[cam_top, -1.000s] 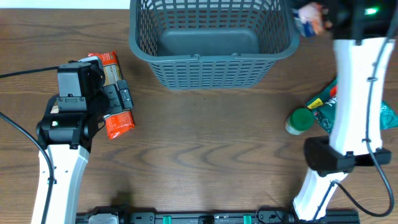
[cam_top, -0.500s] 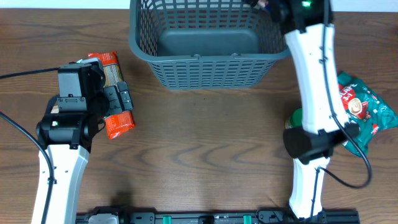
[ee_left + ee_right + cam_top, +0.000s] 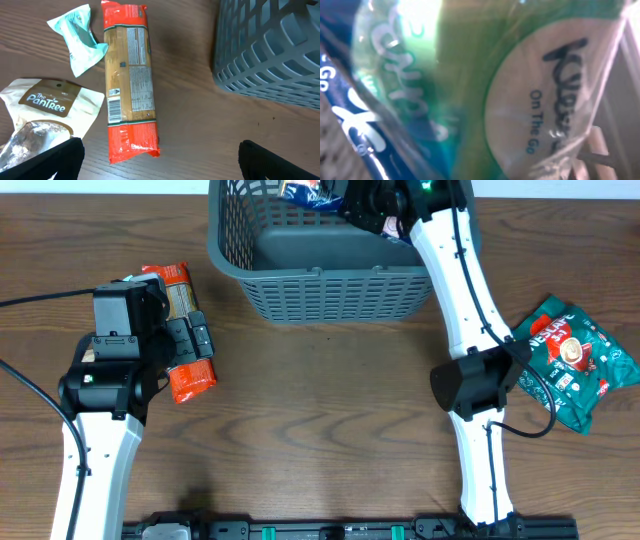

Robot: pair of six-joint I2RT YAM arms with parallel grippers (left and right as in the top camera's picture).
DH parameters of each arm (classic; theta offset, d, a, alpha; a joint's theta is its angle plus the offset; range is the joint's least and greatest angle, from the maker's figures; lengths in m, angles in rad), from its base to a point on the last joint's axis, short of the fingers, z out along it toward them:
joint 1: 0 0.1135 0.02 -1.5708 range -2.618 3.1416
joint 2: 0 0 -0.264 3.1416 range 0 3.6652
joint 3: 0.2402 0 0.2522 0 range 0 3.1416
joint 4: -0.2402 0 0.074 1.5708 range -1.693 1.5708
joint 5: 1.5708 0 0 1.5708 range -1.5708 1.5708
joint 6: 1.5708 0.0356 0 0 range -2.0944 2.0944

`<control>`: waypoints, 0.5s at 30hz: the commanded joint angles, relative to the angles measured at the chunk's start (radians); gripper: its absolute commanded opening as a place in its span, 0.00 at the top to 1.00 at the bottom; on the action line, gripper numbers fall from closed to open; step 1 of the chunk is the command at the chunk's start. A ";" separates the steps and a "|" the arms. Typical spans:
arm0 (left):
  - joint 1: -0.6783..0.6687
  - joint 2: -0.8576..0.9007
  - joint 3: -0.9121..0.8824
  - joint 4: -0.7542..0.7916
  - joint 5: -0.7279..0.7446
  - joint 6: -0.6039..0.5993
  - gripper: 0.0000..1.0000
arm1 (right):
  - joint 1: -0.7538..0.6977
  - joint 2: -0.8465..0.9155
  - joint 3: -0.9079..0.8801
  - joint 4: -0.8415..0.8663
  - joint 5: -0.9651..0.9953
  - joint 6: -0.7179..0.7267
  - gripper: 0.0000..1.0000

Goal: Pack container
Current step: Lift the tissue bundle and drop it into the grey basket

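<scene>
The table (image 3: pixel 320 410) is brown wood with a long wavy grain, and its surface shows a soft sheen. A pale strip of the room runs past its far edge. A black rail (image 3: pixel 330 530) lines the near edge, and a thin black cable (image 3: pixel 40 296) crosses the left side.

The dark grey lattice basket (image 3: pixel 330 295) stands at the far middle of the table, its solid floor bare where it shows. The right arm reaches over its right rim. The right pincer (image 3: pixel 362 202) pinches a blue and white pack (image 3: pixel 305 192) above the far part of the basket. In the right wrist view the pack fills the frame, and "On The Go" can be read on it.

The left pincer (image 3: pixel 160 162) is spread wide above an orange pasta packet (image 3: pixel 129 75) lying flat left of the basket. A teal wrapper (image 3: pixel 80 40) and a "PanTree" pouch (image 3: pixel 45 107) lie beside it. A green and red bag (image 3: pixel 575 360) lies at the table's right.
</scene>
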State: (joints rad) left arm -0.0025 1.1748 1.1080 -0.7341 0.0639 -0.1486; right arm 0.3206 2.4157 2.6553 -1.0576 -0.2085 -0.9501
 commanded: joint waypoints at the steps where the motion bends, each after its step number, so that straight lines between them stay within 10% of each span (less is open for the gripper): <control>1: 0.004 0.001 0.022 -0.005 -0.012 0.021 0.01 | 0.007 -0.003 0.013 0.000 -0.023 -0.010 0.81; 6: 0.004 0.001 0.022 -0.006 -0.011 0.021 0.01 | 0.007 -0.003 0.013 -0.006 -0.043 0.076 0.60; 15: 0.004 0.001 0.022 -0.021 -0.011 0.021 0.01 | 0.007 -0.003 0.013 -0.057 -0.043 0.119 0.57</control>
State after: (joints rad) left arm -0.0025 1.1748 1.1080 -0.7525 0.0639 -0.1482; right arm 0.3202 2.4157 2.6553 -1.1069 -0.2329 -0.8616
